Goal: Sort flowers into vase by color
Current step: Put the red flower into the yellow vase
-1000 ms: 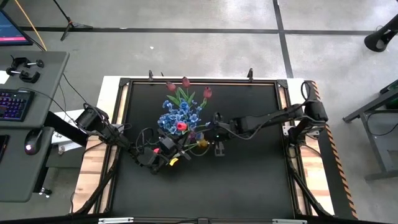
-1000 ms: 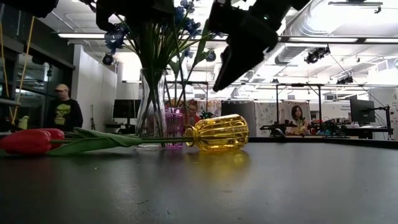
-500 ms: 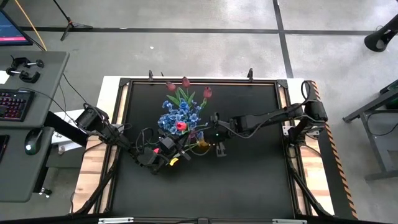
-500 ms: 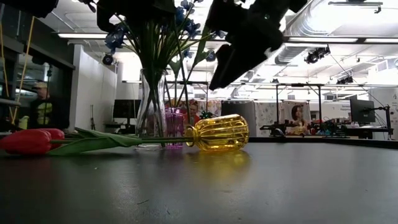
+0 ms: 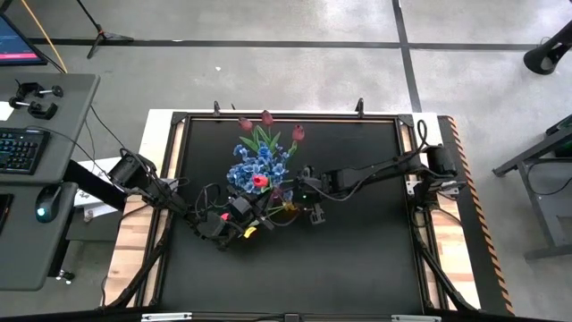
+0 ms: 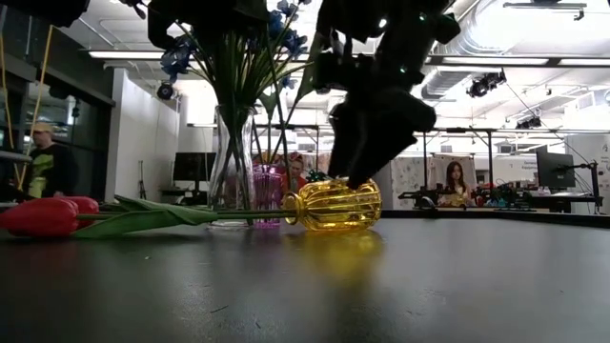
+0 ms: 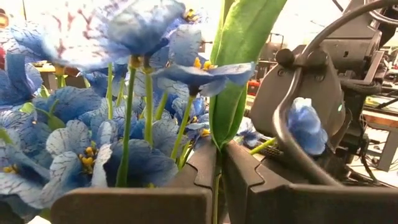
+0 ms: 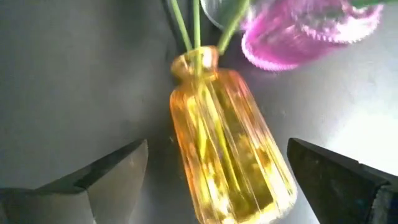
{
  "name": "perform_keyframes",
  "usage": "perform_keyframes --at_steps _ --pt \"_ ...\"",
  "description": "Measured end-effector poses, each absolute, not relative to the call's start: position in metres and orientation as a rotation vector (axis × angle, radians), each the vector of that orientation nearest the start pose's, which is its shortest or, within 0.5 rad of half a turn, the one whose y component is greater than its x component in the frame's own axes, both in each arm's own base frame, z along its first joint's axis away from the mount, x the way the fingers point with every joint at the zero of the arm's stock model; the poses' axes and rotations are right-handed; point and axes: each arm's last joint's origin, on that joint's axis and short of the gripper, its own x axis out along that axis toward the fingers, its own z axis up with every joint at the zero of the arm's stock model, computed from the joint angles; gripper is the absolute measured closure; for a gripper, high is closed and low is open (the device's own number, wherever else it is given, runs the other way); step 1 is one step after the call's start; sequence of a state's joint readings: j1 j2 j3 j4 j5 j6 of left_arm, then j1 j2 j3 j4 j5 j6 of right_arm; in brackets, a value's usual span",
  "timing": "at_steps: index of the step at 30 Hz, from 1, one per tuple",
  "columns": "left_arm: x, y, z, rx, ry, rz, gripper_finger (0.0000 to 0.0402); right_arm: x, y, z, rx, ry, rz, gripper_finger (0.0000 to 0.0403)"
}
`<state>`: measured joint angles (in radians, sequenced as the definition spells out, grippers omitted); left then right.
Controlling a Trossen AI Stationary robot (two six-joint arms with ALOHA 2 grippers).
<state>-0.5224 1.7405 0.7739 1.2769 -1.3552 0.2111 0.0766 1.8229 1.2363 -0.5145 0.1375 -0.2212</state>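
Right gripper (image 8: 217,180) hangs wide open just above a toppled yellow vase (image 8: 227,149) holding green stems, while left gripper (image 7: 217,180), beside it, pinches a stem among blue flowers (image 7: 124,124)

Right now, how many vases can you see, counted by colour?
Clear vase: 1
Pink vase: 1
Yellow vase: 1
Total: 3
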Motion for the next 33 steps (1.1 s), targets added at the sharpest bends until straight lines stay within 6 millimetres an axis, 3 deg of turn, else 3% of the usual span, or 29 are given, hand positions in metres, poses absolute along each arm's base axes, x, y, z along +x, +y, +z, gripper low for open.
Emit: perform_keyframes --at_steps 8,24,28,33 --pt "0.295 -0.137 0.219 -0.058 -0.100 0.839 0.0402 0.370 0.021 0.185 -0.249 1.022 0.151 0.0029" --pt "0.295 -0.137 0.219 -0.051 -0.097 0.840 0.0402 0.380 0.023 0.153 -0.395 1.064 0.226 0.0032" --pt "0.295 -0.137 0.219 -0.051 -0.096 0.841 0.0402 0.380 0.023 0.151 -0.407 1.072 0.206 0.0053" --pt "0.293 -0.140 0.219 -0.034 -0.087 0.834 0.0402 0.381 0.024 0.151 -0.414 1.062 0.211 0.0120"
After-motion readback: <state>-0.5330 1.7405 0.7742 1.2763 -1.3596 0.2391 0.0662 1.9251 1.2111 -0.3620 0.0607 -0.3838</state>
